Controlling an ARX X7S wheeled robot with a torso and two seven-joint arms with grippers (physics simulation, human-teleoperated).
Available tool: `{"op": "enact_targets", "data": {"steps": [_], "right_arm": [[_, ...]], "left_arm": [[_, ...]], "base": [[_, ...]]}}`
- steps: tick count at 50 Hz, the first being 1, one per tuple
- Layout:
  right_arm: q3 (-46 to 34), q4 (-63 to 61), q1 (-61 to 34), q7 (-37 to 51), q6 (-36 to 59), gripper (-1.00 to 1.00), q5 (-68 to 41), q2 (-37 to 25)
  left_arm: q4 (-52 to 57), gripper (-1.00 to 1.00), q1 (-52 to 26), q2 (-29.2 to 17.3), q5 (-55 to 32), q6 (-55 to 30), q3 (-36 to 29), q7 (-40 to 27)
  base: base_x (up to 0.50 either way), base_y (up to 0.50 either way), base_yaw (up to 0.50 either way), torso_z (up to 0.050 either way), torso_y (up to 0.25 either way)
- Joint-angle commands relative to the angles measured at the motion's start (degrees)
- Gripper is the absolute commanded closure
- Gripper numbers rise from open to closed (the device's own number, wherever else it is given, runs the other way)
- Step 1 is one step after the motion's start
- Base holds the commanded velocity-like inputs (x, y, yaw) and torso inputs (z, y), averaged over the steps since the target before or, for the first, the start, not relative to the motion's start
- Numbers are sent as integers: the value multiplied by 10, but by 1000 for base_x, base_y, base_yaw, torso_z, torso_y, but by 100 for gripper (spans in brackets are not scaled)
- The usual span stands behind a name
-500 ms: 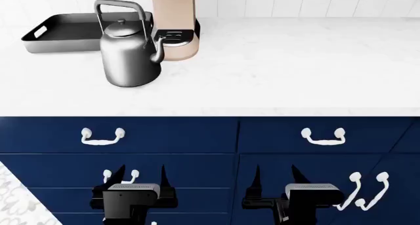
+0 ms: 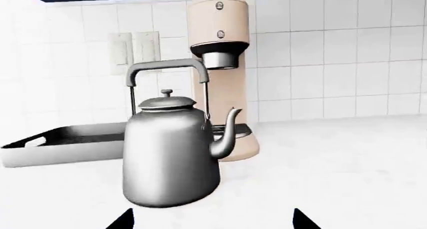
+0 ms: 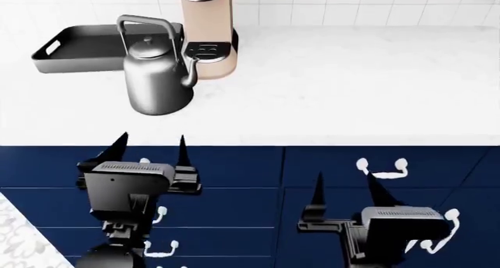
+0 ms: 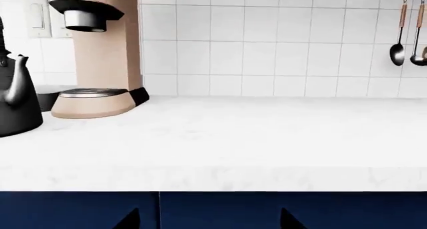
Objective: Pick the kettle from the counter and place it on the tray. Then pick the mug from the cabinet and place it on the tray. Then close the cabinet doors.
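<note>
- No words, brand names or numbers can be read in any view.
- The coffee machine [image 2: 218,64] carries two small round marks on its beige column, too blurred to make out.
- The kettle [image 2: 171,161] carries no lettering on the side that shows.

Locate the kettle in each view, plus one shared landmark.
Head view: kettle upper left, on the counter in front of the tray.
Left wrist view: centre-left, filling the foreground.
Right wrist view: only spout and body edge at the left border.
Shared landmark: beige coffee machine.
</note>
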State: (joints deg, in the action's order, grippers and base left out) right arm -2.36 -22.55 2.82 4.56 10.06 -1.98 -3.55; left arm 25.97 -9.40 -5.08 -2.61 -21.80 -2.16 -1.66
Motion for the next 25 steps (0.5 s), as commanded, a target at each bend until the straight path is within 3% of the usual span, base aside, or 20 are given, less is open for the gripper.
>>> {"op": "enact_targets", "data": {"steps": [1, 12, 19, 25], "right_arm": [[-5, -104, 6, 18, 54, -100, -11, -15], [-1, -144, 11, 29, 76, -100, -23, -27], [-5, -168, 9, 35, 94, -100, -27, -35], [-12, -179, 10, 40, 100, -100, -26, -40]], "left_arm": [[159, -100, -236, -27, -14, -276, -12, -5], [-57, -100, -633, -15, -13, -407, -20, -1], [-294, -100, -870, -2, -2, -382, -38, -5], [-500, -100, -1015, 16, 5, -320, -57, -9]], "base": [[0, 0, 0, 50, 6], [0, 0, 0, 50, 5], [0, 0, 0, 50, 4], [0, 0, 0, 50, 6]]}}
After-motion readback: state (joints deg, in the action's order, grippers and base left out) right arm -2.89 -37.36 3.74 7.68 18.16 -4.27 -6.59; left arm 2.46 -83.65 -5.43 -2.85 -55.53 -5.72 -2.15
